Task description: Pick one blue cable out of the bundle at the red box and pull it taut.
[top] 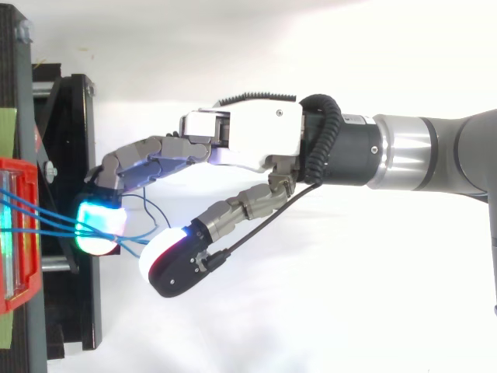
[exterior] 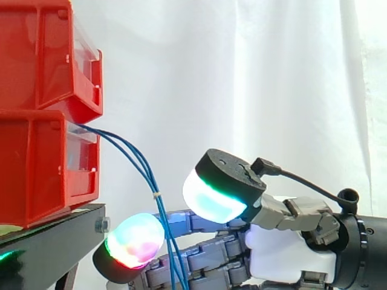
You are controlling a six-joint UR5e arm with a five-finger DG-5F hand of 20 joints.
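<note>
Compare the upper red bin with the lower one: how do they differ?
The blue cables run out at the front of the lower red bin; none leave the upper red bin. The lower red bin rests on the black stand; the upper red bin sits stacked on it. Both are red with clear front panels.

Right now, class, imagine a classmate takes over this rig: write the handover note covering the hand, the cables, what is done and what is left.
Hand: open, fingers stretched toward the bins, thumb apart from them, nothing pinched.
Blue cables: they run out of the lower red bin, sag down past the black stand, are bound by a small tie, and cross the fingers.
Done: the hand is at the bundle.
Left: single out one cable, pinch it, pull it taut.
</note>
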